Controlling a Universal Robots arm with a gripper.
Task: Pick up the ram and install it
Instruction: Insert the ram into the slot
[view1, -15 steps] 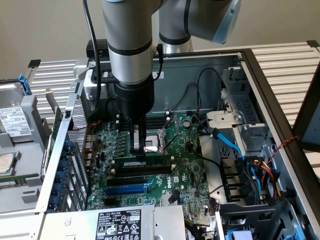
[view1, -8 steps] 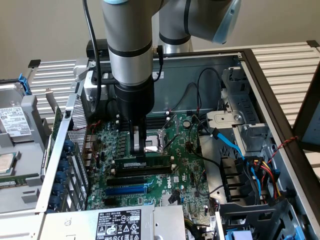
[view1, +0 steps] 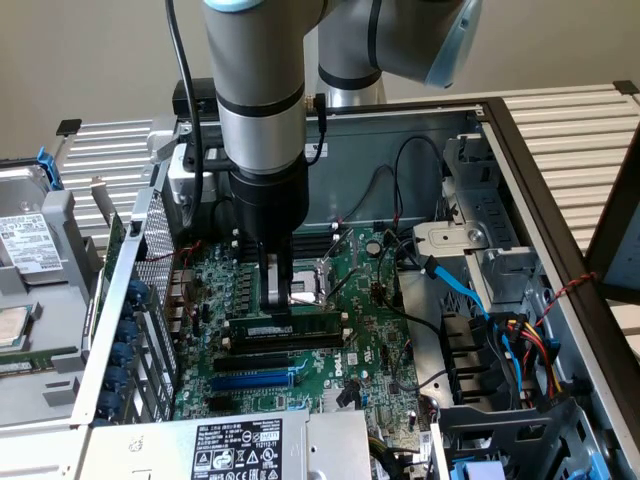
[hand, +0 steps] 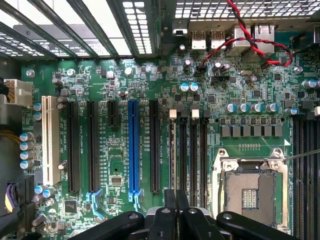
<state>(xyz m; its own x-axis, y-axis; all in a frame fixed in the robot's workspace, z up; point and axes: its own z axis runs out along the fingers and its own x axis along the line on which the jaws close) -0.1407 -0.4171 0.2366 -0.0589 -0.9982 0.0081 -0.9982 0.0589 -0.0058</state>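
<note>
- My claw (view1: 277, 298) is pinched nearly shut on the top edge of the ram (view1: 290, 326).
- The ram stands on edge on the motherboard (view1: 375, 335), just beside the CPU socket (view1: 310, 283); I cannot tell whether it is seated.
- A bare black expansion slot lies beyond, then the blue expansion slot (view1: 255, 381).

The arm (view1: 260, 90) is a thick silver-grey cylinder ringed by a dark seam band. Behind it, toward two o'clock in the exterior view, a second grey joint carries a pale-blue cap (view1: 452, 45). Below the grey shell sits a round black wrist section (view1: 265, 205). A black cable (view1: 178, 70) runs along the arm's nine-o'clock side. The gripper (view1: 276, 296) narrows to two slim dark fingers (hand: 170, 210). In the wrist view, rounded black links flank them, each with a round pivot screw (hand: 132, 216).
</note>
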